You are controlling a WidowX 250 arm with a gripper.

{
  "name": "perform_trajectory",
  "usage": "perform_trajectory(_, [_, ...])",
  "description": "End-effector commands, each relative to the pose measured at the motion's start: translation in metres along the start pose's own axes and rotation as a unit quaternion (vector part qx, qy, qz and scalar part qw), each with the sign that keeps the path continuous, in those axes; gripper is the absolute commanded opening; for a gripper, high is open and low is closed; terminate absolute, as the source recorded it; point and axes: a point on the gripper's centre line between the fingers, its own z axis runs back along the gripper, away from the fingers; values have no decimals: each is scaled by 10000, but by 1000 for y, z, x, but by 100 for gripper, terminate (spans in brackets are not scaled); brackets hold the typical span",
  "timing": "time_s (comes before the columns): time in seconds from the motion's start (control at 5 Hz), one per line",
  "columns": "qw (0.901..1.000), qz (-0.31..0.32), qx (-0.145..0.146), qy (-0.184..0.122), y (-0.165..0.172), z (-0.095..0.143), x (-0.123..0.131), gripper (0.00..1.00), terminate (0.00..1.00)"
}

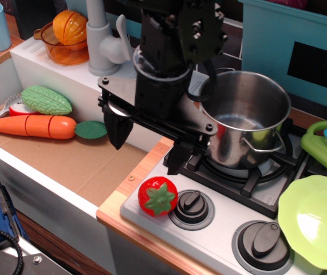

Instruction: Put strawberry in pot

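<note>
At the stove's front edge, beside a knob (192,204), the strawberry (157,196) lies free; the end effector (146,146) hangs above, fingers spread, empty, positioned for descent. Pot (244,117) behind on burner.

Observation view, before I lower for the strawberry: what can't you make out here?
- Pot: its left rim and handle are hidden behind the arm; the inside bottom shows only in part.
- Gripper: open above the counter; its height over the strawberry cannot be judged from one view.
- Red-and-white item in the sink: mostly hidden by the green vegetable.
- Green plate: cut off by the right edge.
</note>
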Motion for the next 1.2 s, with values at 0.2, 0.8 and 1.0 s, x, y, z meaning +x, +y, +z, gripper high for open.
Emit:
perform_trajectory(0.2, [9997, 96, -192, 118, 0, -13, 1, 100, 0])
perform_trajectory(0.8, [9976, 199, -649, 158, -2, -36, 2, 100, 0])
perform_trajectory(1.0, [9971, 210, -726, 87, -4, -44, 1, 100, 0])
